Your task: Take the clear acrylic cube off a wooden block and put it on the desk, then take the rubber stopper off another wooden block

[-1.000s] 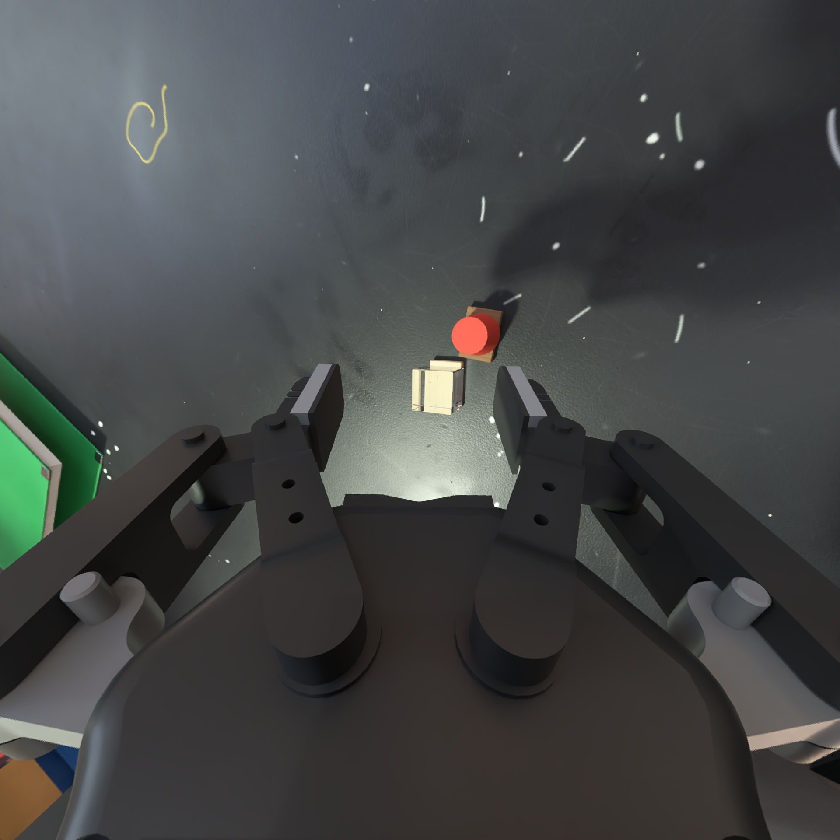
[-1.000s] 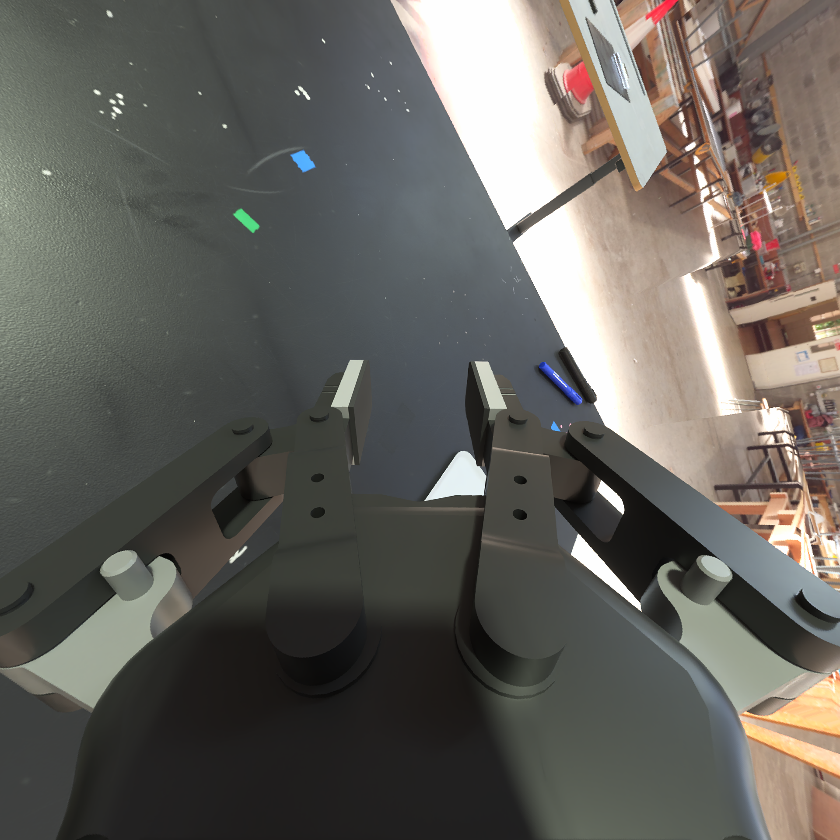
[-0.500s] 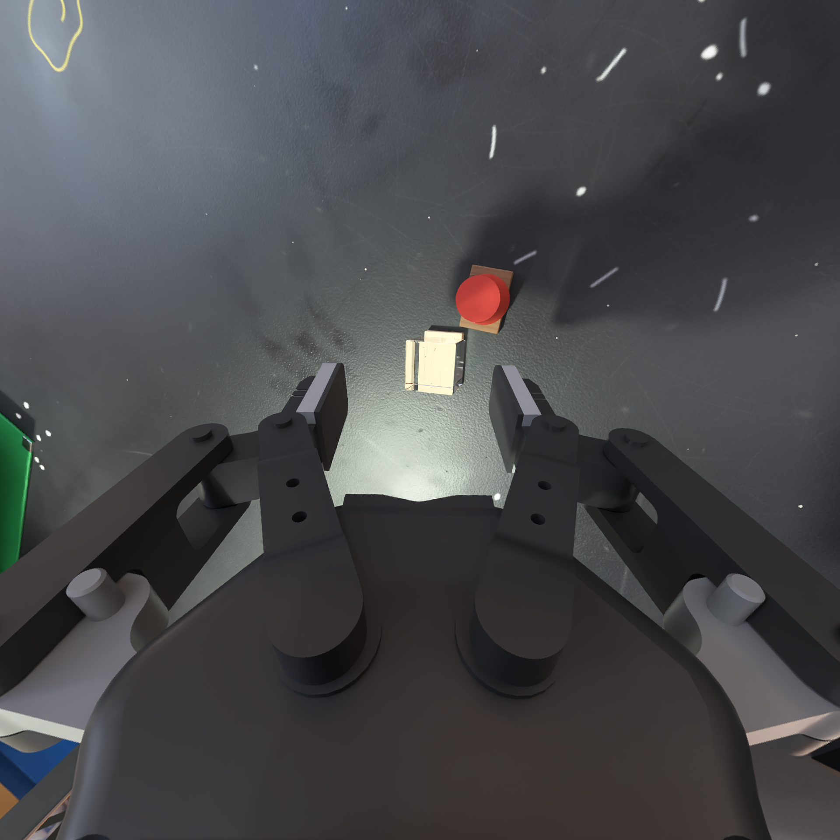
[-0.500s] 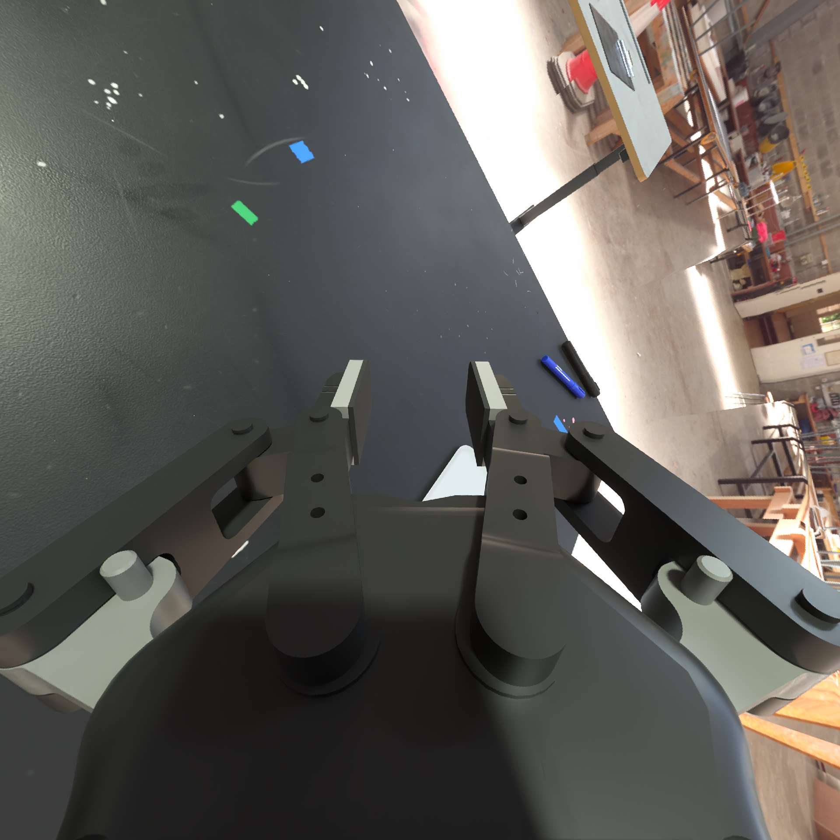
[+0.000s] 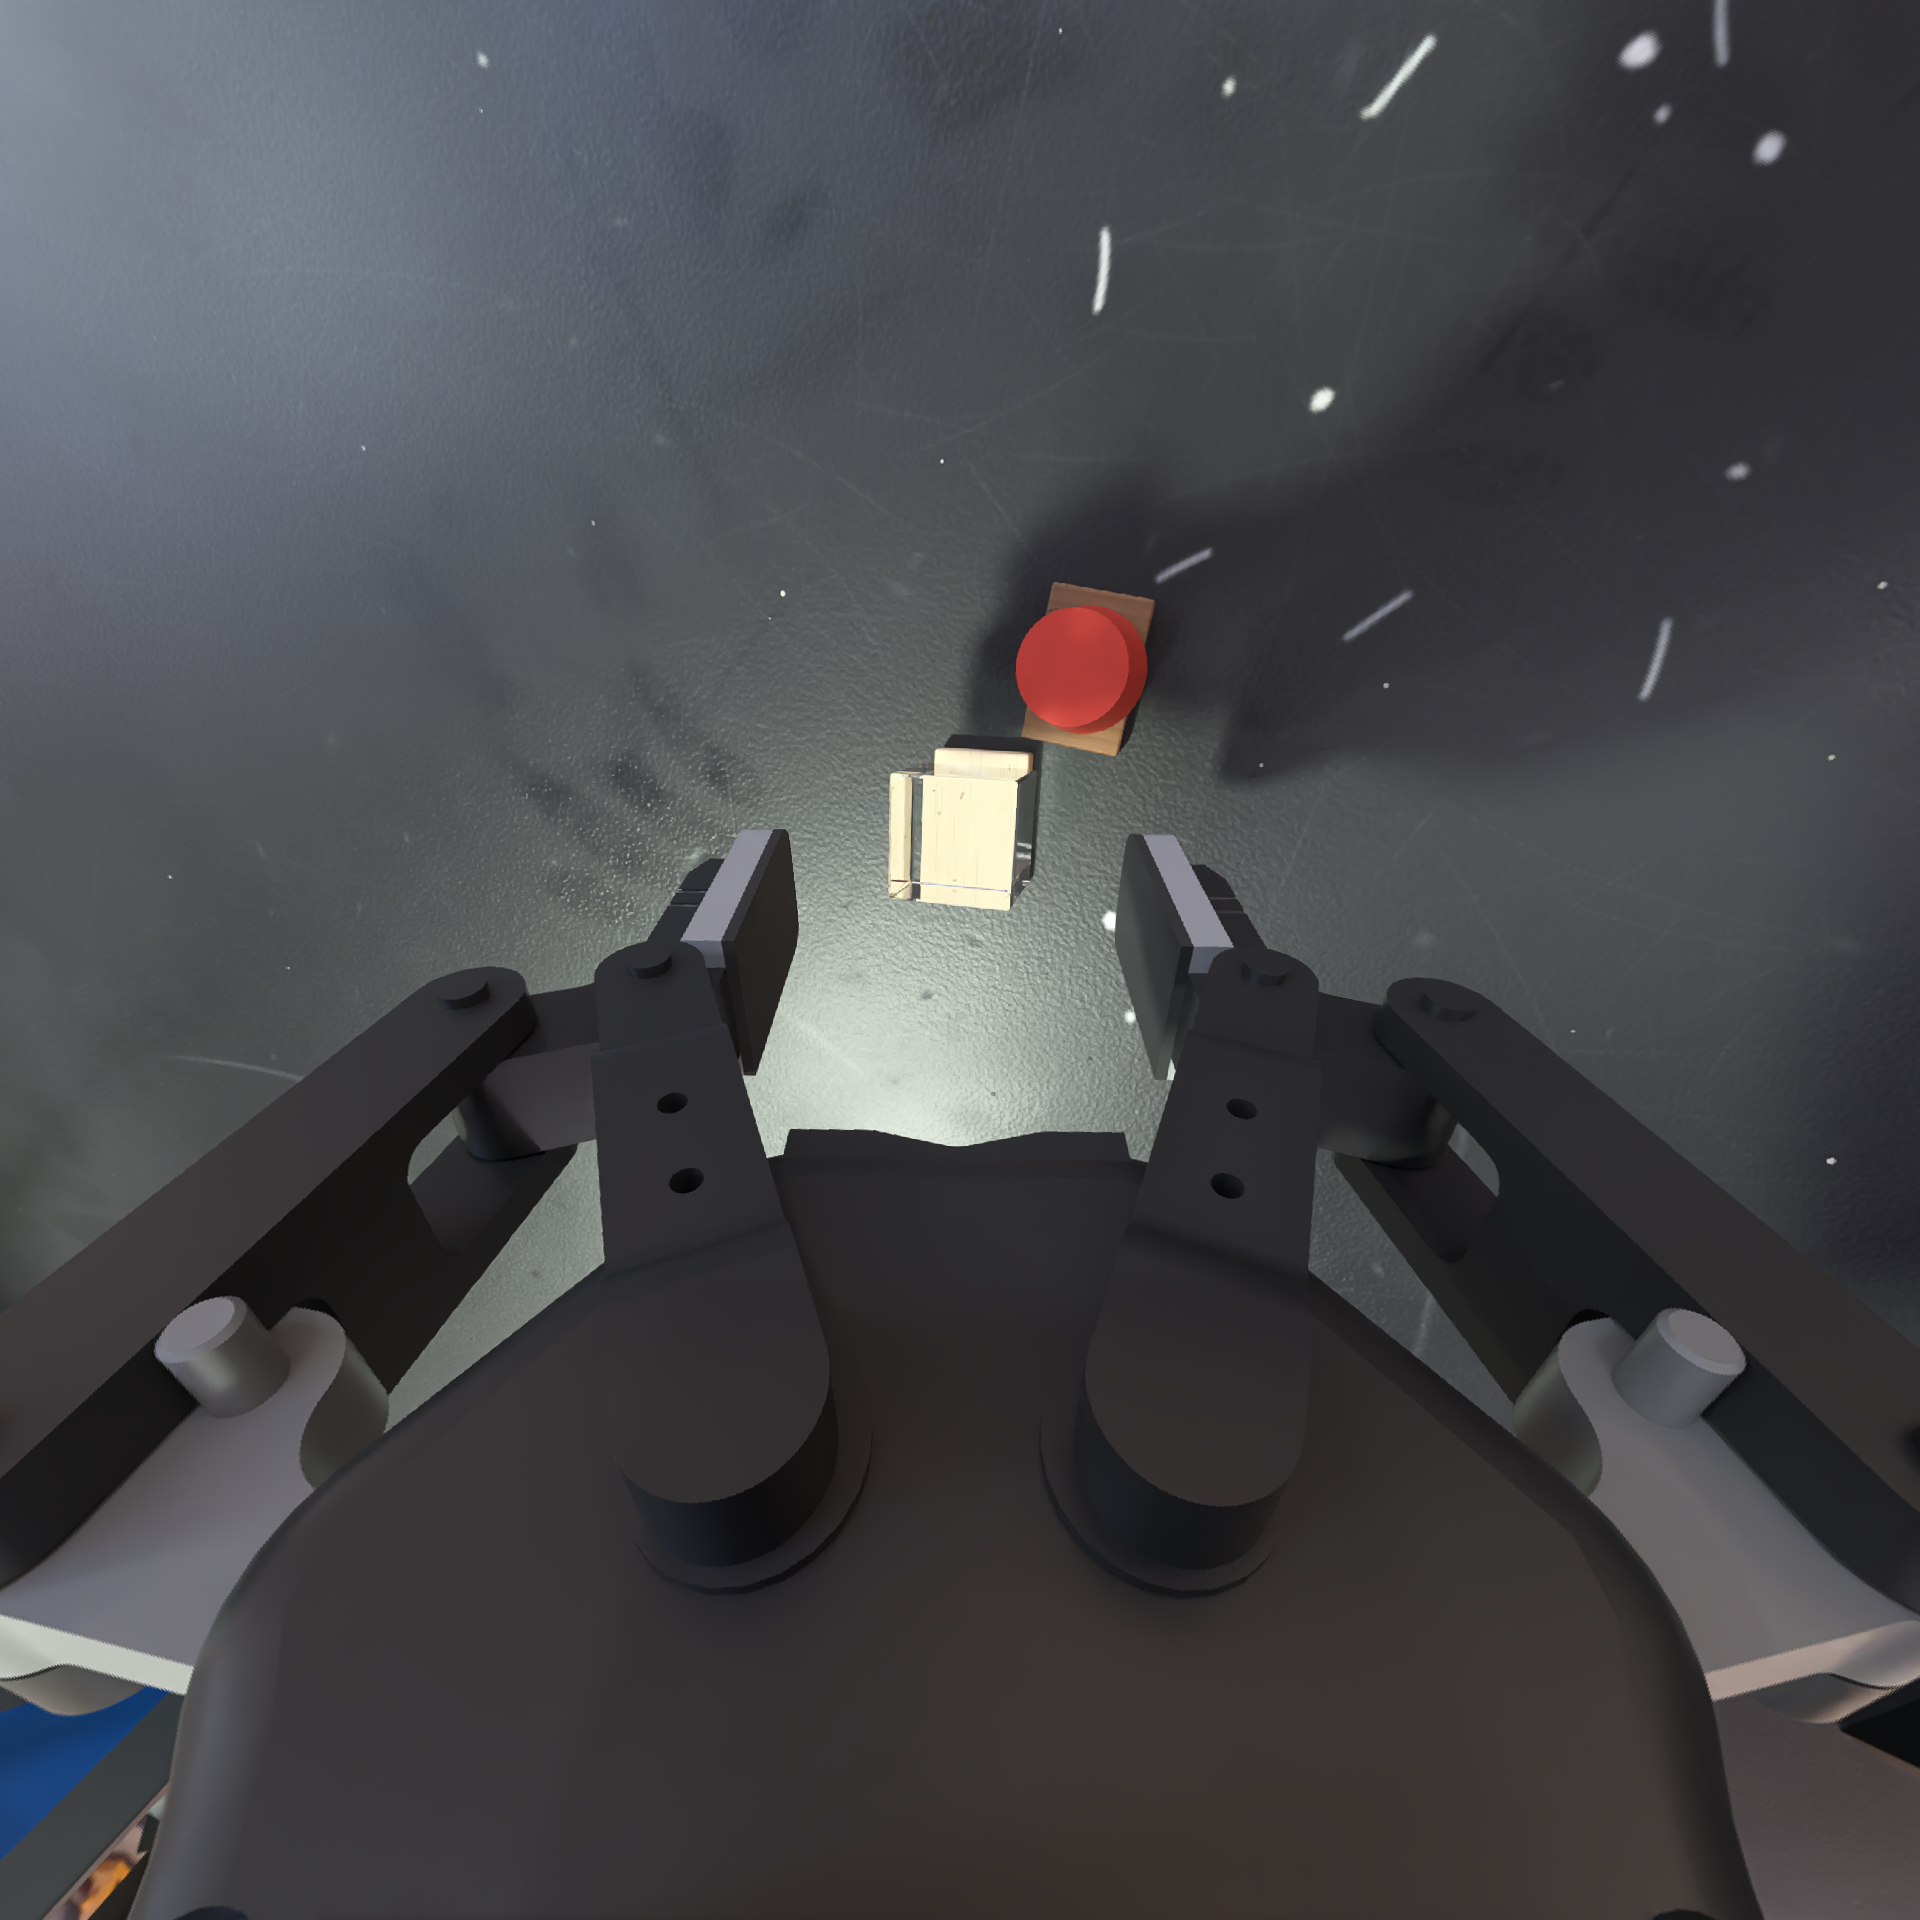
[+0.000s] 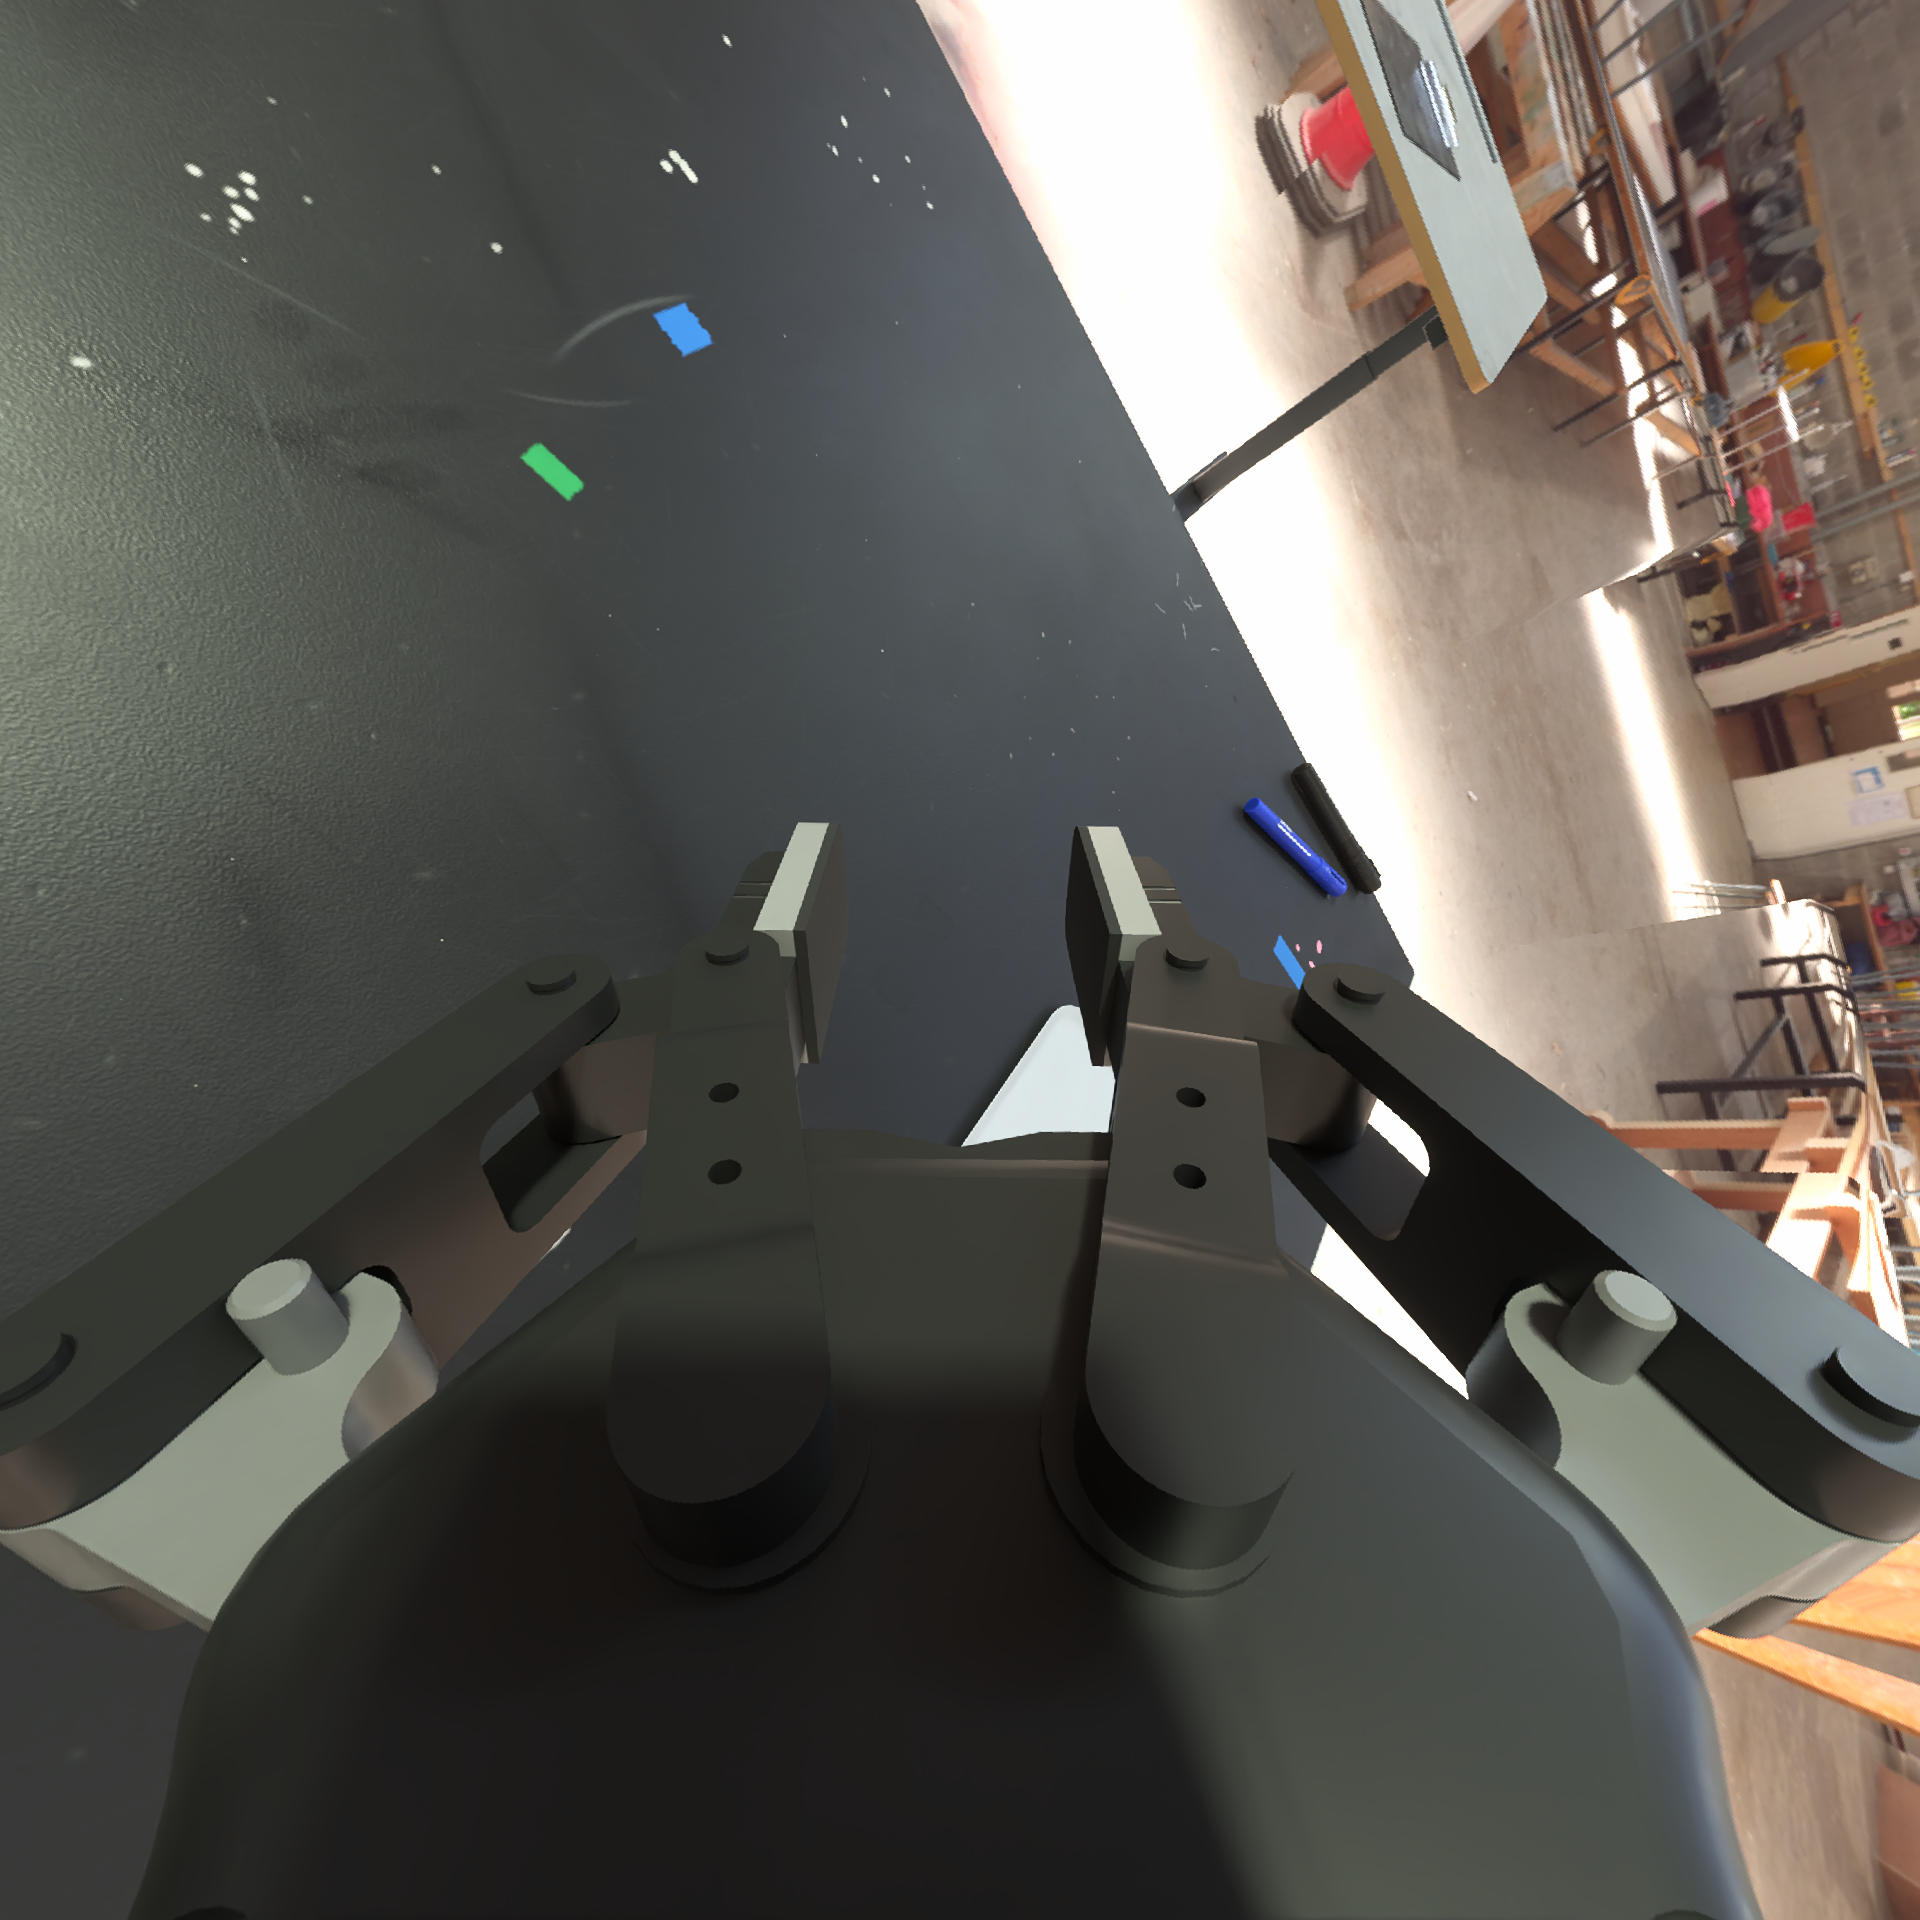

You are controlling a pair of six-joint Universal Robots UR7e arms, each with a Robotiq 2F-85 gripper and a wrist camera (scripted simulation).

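In the left wrist view the clear acrylic cube [image 5: 961,844] sits on a pale wooden block [image 5: 982,764] on the dark desk [image 5: 520,468]. Just beyond it a red rubber stopper [image 5: 1078,667] sits on a brown wooden block [image 5: 1101,603]. My left gripper [image 5: 956,914] is open and empty, high above the desk, with the cube showing between and just beyond the fingertips. My right gripper [image 6: 951,914] is open and empty over a bare part of the desk [image 6: 416,727]; neither block shows in the right wrist view.
In the right wrist view a blue marker [image 6: 1294,847] and a black marker [image 6: 1335,826] lie near the desk edge. Green [image 6: 551,470] and blue [image 6: 683,327] tape patches mark the desk. Past the edge is a workshop floor with a table [image 6: 1444,208].
The left gripper has moved lower over the desk; the cube and stopper now sit a little higher in the view, and the green object at left has left the view. The right gripper shifted only slightly.
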